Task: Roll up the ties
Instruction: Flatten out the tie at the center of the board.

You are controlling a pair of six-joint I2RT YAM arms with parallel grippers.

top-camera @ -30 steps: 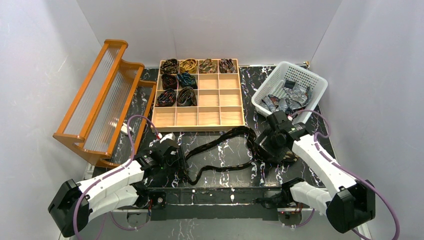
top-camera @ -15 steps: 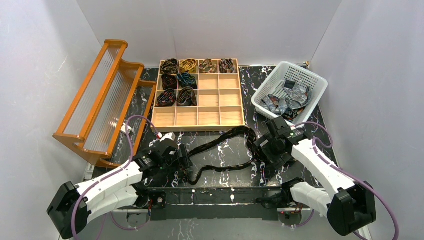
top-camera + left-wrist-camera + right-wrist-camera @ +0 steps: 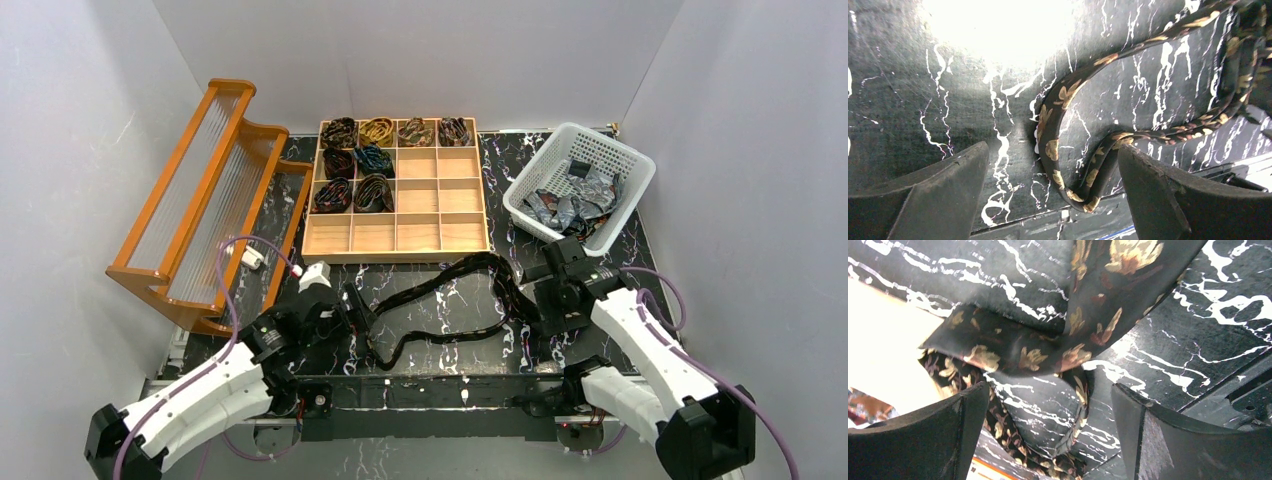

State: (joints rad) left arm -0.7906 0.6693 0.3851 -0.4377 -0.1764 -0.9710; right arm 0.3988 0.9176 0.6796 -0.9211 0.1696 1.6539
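One loose tie (image 3: 440,280) lies on the table (image 3: 440,322), a black marble-look top with white veins. It is a long narrow strip of dark fabric printed with gold and rust leaves, doubled into a flat winding loop between the two arms. Eight more ties are rolled into small coils (image 3: 338,133) in the tray (image 3: 396,252), a pale wooden box of sixteen square cells. Four coils fill the far row, and two sit at the left of each of the next two rows. A white plastic mesh basket (image 3: 628,205) at the right holds grey-silver ties (image 3: 570,208). They are tangled, so their number cannot be told; perhaps three or four. At the left stands one orange wooden rack (image 3: 190,200) with ribbed clear panels.

The left gripper (image 3: 1052,147) is spread wide just over the table, with the narrow bend of the loose tie lying between its dark, blunt fingers (image 3: 948,185) and touching neither. The right gripper (image 3: 1049,386) is also spread wide, with the broad folded end of the same tie between its fingers (image 3: 1158,430) and nothing pinched. Glare washes out part of both wrist views, and the far part of the tie runs out of each.
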